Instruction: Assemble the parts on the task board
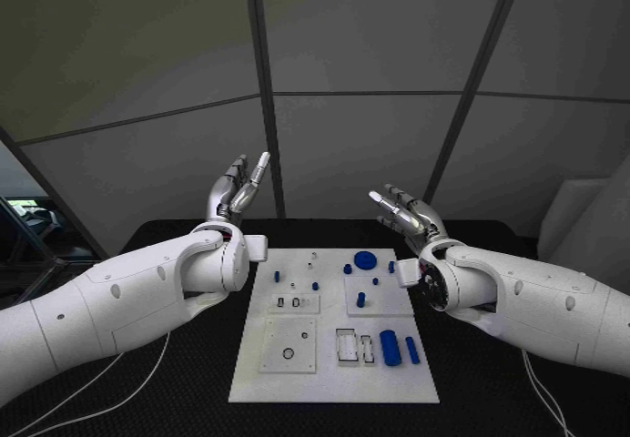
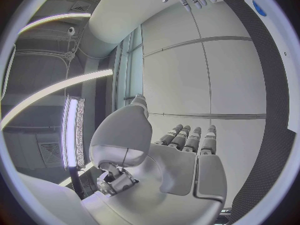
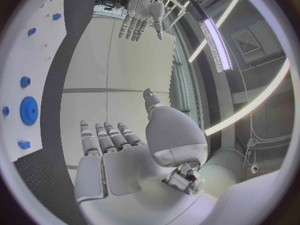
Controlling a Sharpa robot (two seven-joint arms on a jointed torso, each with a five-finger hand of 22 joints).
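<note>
- Two hands are what I have up right now: my left hand and my right hand, each raised above the far edge of the desk, well apart from each other and from the board.
- I see the left hand with its fingers extended and spread, holding nothing; the left wrist view shows its palm bare and its fingers side by side, pointing at the wall panels.
- My right hand is likewise spread and holds nothing; in the right wrist view its fingers lie straight and its palm is bare.
- From the right wrist view I also catch the left hand across the way, fingers apart.
- I find the task board flat in the middle of the black desk, between my two forearms and nearer to me than both hands.
- On the board I see a round blue gear near its far right corner, with smaller blue parts just beside it.
- Closer to me on the board's right side, a blue cylinder lies next to a thinner blue peg.
- Just left of the cylinder I make out two small white rectangular frames.
- White cables trail over the desk on the left side.
</note>
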